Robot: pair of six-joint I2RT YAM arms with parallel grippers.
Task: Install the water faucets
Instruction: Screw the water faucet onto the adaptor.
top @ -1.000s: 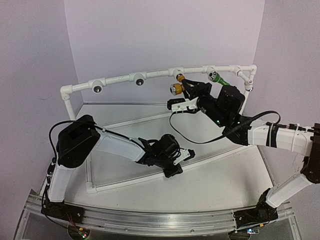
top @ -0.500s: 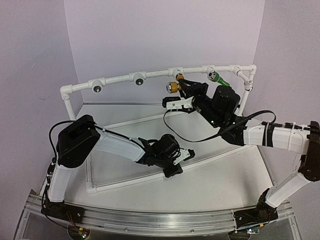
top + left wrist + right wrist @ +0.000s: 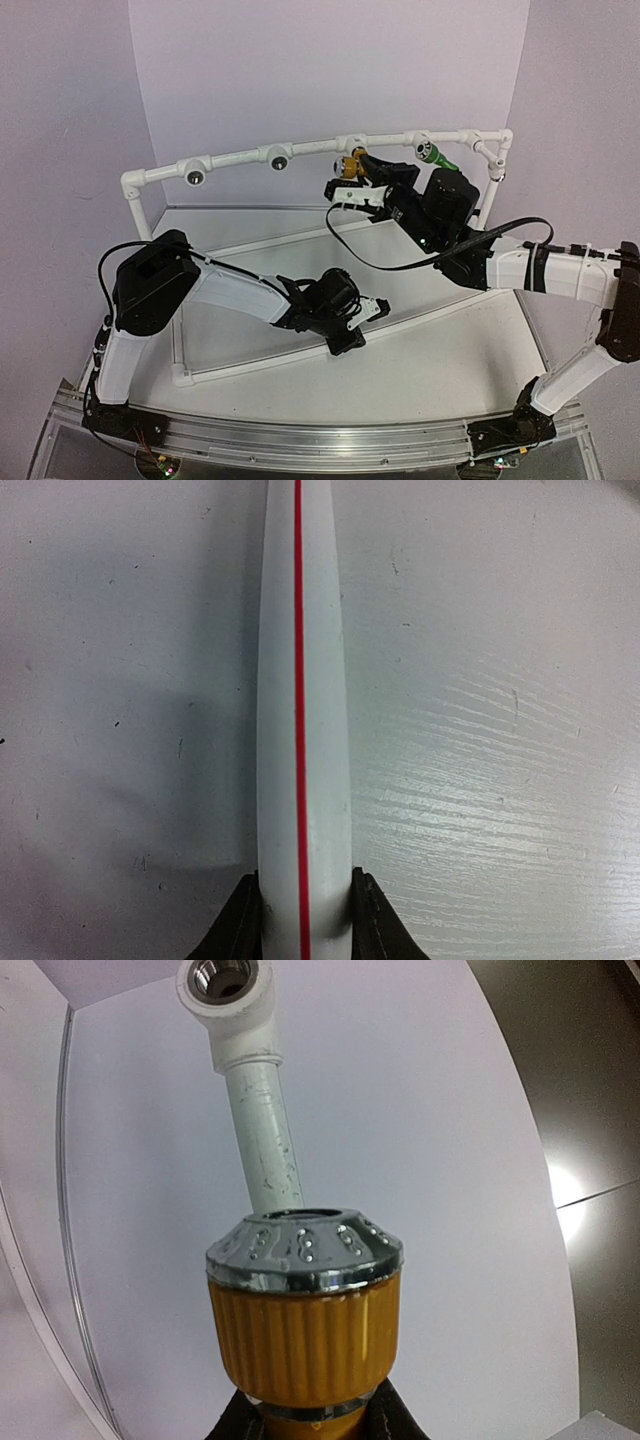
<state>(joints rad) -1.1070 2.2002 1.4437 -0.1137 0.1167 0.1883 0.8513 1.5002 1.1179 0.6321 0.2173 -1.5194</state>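
The left pincer clenches the low white pipe on the desk. The right pincer grasps the yellow faucet, close below the top rail. Farther right, the green faucet sticks out of that rail.

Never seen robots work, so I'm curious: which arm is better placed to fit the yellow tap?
Right. The right claw grips the yellow tap, up beside the white pipe frame. The left claw is low, clamped on a bottom pipe.
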